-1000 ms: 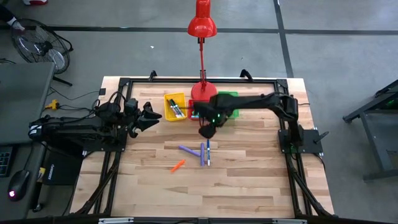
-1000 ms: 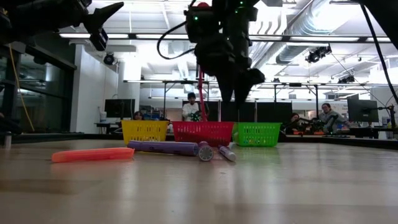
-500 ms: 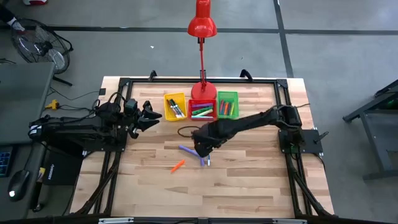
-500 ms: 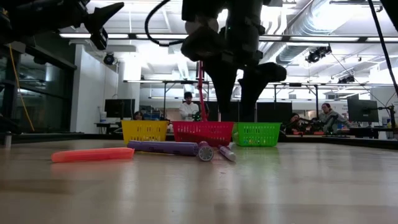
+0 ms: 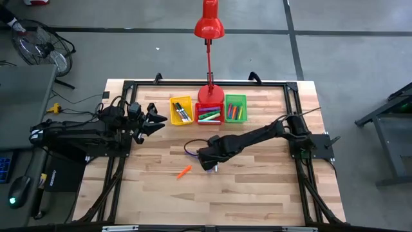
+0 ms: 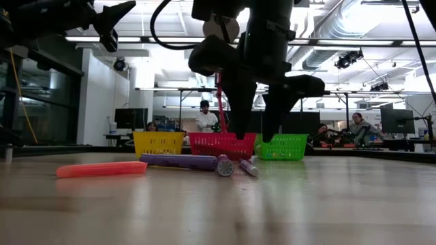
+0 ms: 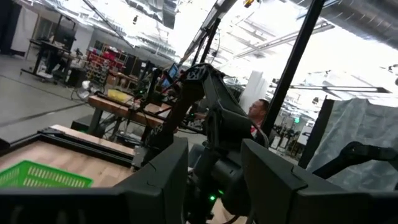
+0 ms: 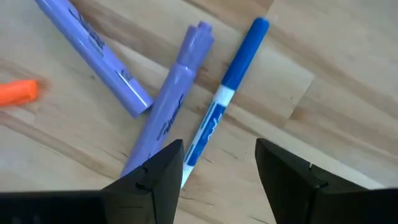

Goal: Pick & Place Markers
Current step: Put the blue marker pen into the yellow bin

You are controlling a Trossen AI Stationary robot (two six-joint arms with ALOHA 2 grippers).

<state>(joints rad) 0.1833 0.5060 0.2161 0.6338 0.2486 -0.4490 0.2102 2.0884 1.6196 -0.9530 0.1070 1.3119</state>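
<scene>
the right gripper [image 5: 209, 163] has come down lower over the purple markers [image 8: 163, 109] and blue marker [image 8: 225, 93] lying mid-table, fingers [image 8: 283, 177] apart, holding nothing. the orange marker [image 5: 184, 171] hasn't moved. the left gripper [image 5: 156, 118] stays raised, fingers apart.

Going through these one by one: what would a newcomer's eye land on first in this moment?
The right gripper, fingers spread, hangs low over a cluster of loose markers mid-table: two purple markers and a blue-and-white marker, with an orange marker lying apart nearer the front edge. Behind them stand the yellow bin, red bin and green bin, all already holding markers, under a tall red lamp. The left gripper waits raised at the left.
</scene>
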